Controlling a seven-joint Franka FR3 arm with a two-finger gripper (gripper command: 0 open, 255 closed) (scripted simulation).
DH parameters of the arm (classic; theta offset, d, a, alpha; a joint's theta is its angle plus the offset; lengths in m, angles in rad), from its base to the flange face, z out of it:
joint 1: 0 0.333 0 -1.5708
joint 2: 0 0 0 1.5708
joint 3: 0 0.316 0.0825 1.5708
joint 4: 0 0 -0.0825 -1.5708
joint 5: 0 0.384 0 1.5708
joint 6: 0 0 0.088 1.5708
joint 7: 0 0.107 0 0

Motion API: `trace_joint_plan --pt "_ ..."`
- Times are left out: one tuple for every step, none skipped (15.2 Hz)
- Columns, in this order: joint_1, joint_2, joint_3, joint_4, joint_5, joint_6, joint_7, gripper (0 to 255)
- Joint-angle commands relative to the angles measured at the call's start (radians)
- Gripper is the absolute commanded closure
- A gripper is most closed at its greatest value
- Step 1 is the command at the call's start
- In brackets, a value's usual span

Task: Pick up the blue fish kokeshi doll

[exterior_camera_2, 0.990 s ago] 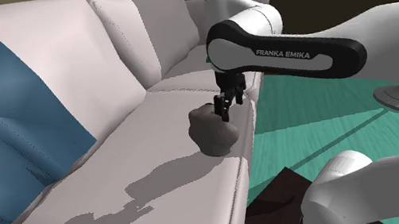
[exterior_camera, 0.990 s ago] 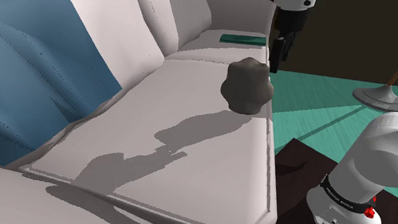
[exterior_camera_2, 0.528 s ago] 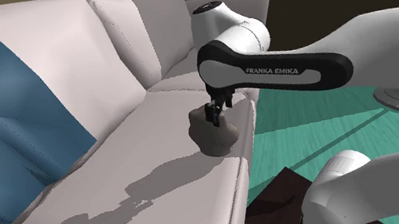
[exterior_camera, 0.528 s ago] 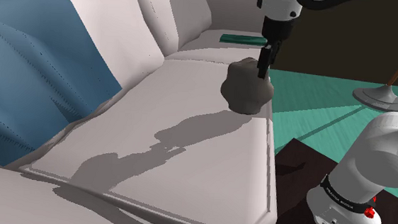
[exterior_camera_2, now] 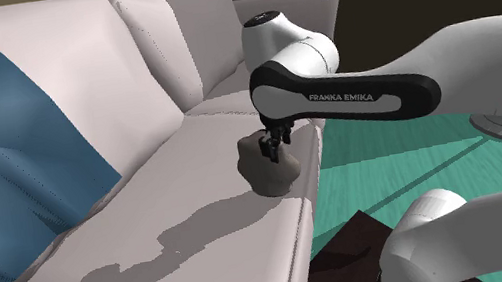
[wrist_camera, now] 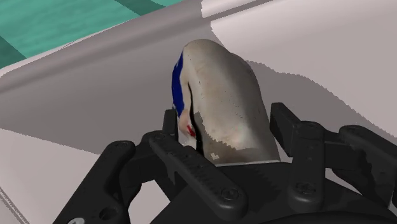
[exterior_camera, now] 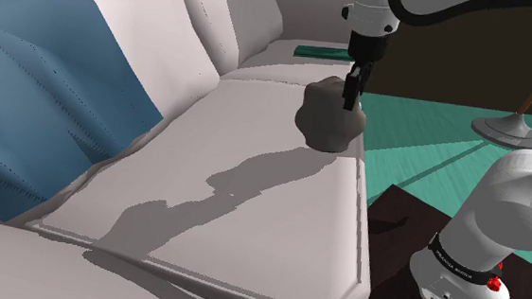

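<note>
Near the front edge of the pale sofa seat sits the doll (greyish, with one blue patch). The black gripper is over it, fingers spread either side, not plainly clamping.

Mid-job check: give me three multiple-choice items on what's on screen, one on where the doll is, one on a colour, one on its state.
1. Where is the doll? A on the sofa seat, near its front edge; B on a chair; C on a shelf.
2. Its large side patch is: A yellow; B blue; C green.
3. The doll is: A hanging in the air; B resting on the seat; C inside a box.
Answers: 1 A, it sits by the seat's front edge; 2 B, the wrist view shows blue; 3 B, its underside meets the seat.
</note>
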Motion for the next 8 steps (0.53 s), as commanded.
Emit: trace_joint_plan --pt "0.000 0.003 0.000 -0.002 0.000 0.002 0.000 255" --pt "0.000 0.002 0.001 -0.003 0.000 0.002 0.001 255" --pt "0.000 0.002 0.000 -0.003 0.000 0.001 0.001 255" --pt "0.000 0.000 0.000 -0.004 0.000 0.001 0.000 255" --pt "0.000 0.000 -0.001 -0.005 0.000 0.001 -0.001 255" --pt "0.001 0.000 0.002 -0.005 0.001 0.002 0.003 255" --pt "0.001 0.002 0.002 0.009 0.001 -0.011 0.001 255" --pt "0.000 0.004 0.001 0.024 0.001 -0.024 0.000 255"
